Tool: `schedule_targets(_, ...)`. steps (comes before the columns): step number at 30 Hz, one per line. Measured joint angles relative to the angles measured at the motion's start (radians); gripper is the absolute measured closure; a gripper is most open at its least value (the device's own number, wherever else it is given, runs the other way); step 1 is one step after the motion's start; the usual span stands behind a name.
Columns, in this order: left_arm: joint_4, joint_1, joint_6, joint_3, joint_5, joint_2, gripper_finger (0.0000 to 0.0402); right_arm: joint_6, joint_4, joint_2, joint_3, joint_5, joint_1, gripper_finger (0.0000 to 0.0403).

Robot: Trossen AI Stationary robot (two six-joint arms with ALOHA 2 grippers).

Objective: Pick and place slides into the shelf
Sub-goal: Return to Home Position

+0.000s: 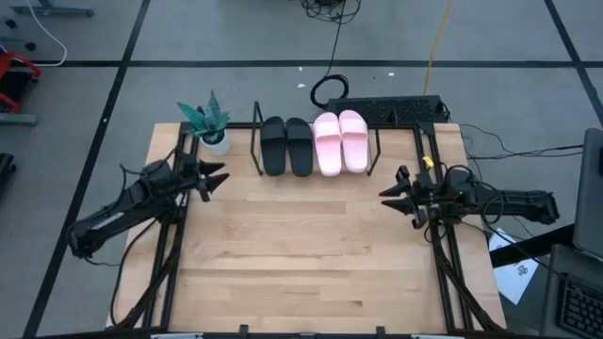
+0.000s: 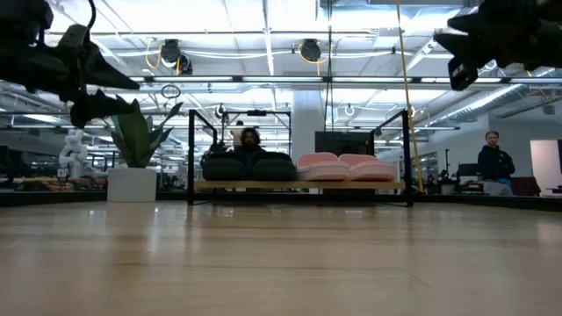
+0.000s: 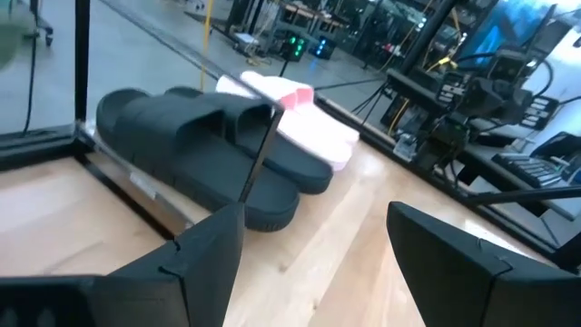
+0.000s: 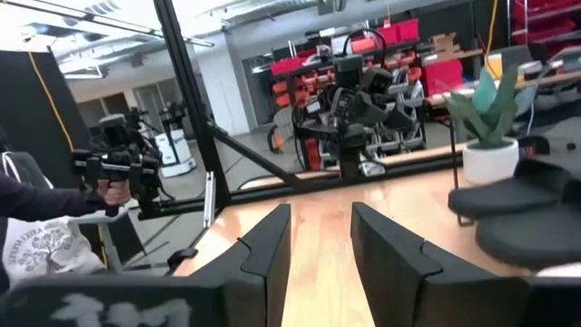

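The black pair (image 1: pixel 286 145) and the pale pink pair (image 1: pixel 340 141) of slides lie side by side, soles down, on the shelf (image 1: pixel 256 141) at the table's far edge; in the low view the black slides (image 2: pixel 248 166) and pink slides (image 2: pixel 344 167) rest on its wooden board (image 2: pixel 299 185). My left gripper (image 1: pixel 219 179) hovers open near the table's left edge, pointing toward the black slides (image 3: pixel 204 150). My right gripper (image 1: pixel 386 195) hovers open near the right edge, away from the shelf. Neither touches anything.
A potted plant (image 1: pixel 209 124) in a white pot stands at the far left corner beside the shelf. The wooden tabletop (image 1: pixel 311 254) stretches bare in front of the shelf. People show in the room beyond the table (image 2: pixel 494 162).
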Motion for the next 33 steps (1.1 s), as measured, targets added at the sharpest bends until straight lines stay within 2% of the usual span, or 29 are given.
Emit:
schedule_targets(4,0.078,-0.026,-0.007,-0.067,-0.017,0.0,0.0128,0.019,0.027,-0.017,-0.052,0.001,0.0,0.0293)
schedule_targets(6,0.129,-0.044,-0.007,-0.099,-0.059,0.0,0.0128,0.015,0.06,-0.02,-0.071,0.001,0.0,0.0293)
schedule_targets(10,0.158,-0.092,0.039,-0.105,-0.125,0.006,0.0128,0.0,0.049,-0.022,-0.09,0.018,0.0,0.0293)
schedule_targets(15,0.16,-0.167,0.071,-0.105,-0.159,0.031,0.0128,-0.024,0.049,-0.022,-0.109,0.078,0.0,0.0293)
schedule_targets(22,0.175,-0.283,0.072,-0.105,-0.362,0.106,0.0128,-0.065,0.052,-0.021,-0.14,0.138,0.0,0.0293)
schedule_targets(29,0.189,-0.39,0.123,-0.107,-0.609,0.114,0.0128,-0.111,0.025,-0.021,-0.145,0.16,0.0,0.0293)
schedule_targets(33,0.189,-0.418,0.127,-0.107,-0.638,0.114,0.0128,-0.127,0.012,-0.02,-0.146,0.159,0.0,0.0293)
